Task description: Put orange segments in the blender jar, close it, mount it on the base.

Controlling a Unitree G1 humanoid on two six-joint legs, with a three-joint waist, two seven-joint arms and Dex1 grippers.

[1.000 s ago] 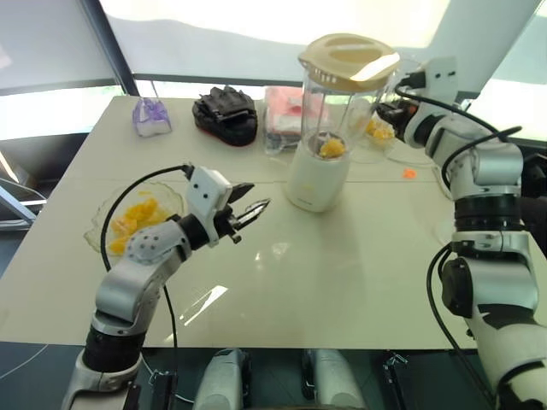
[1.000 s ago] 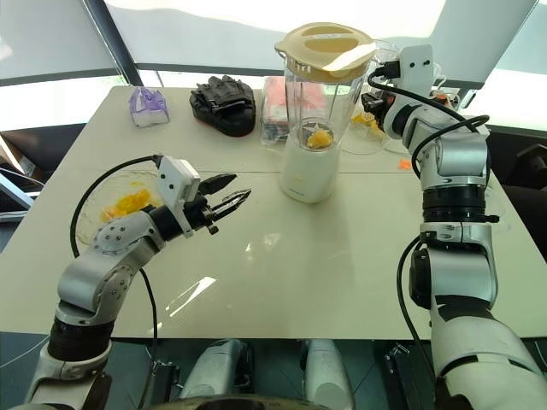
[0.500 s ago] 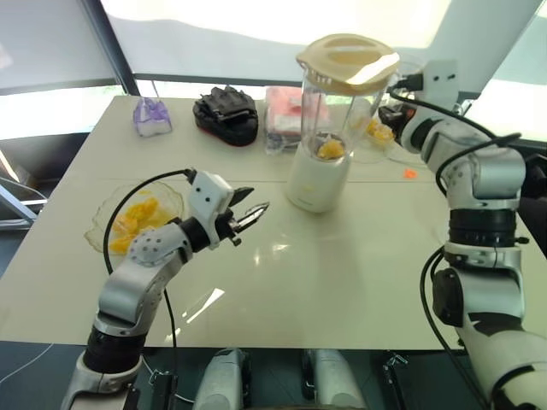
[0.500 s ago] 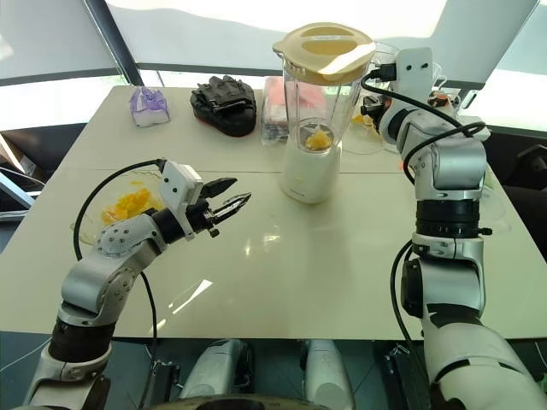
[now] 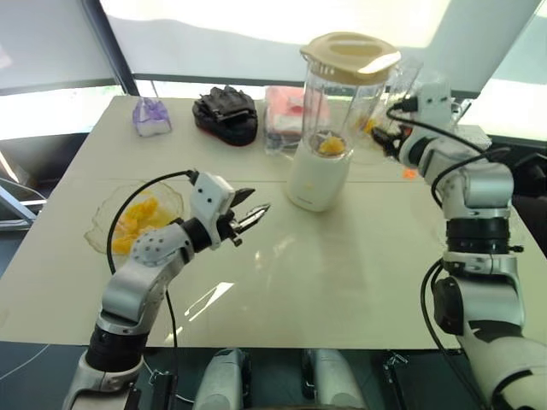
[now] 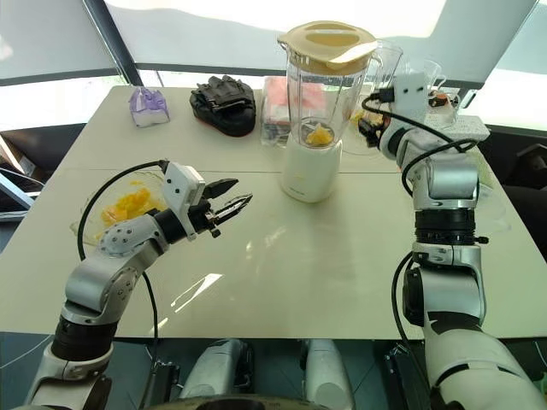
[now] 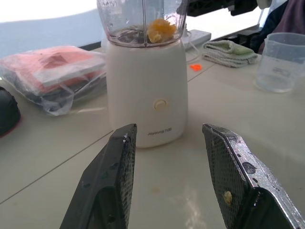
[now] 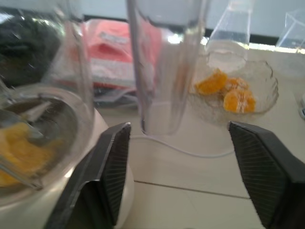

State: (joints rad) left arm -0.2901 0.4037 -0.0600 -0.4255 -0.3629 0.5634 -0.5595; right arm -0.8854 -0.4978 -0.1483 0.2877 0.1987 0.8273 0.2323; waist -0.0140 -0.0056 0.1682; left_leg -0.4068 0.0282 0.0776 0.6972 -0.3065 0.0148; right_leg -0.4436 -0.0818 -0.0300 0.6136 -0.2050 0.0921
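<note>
Blender jar [image 5: 340, 107] handle is seen just ahead of the right tool [image 8: 186, 157], whose jaws are spread wide with nothing gripped; the clear handle stands between them in the right wrist view but is not pinched. From this it is judged that the jar needs no holding, since it is seated on the base [image 5: 317, 178] and capped with the cream lid [image 5: 350, 56].

The left tool [image 5: 249, 215] is held apart over bare worktop [image 5: 342, 282], half spread and empty, aimed towards the base. This is read as a waiting pose kept clear of the jar.

The jar stands upright near the middle of the worktop, long axis vertical, rim and lid up, narrow bladed end down in the base, handle turned towards the right arm. Orange segments [image 7: 161, 29] lie at the bottom by the blades.

More segments are left in a glass bowl [image 5: 135, 220] beside the left arm and in another bowl [image 8: 238, 98] behind the jar. Farther back lie a black glove [image 5: 226, 112] and a pink packet [image 5: 285, 115].
</note>
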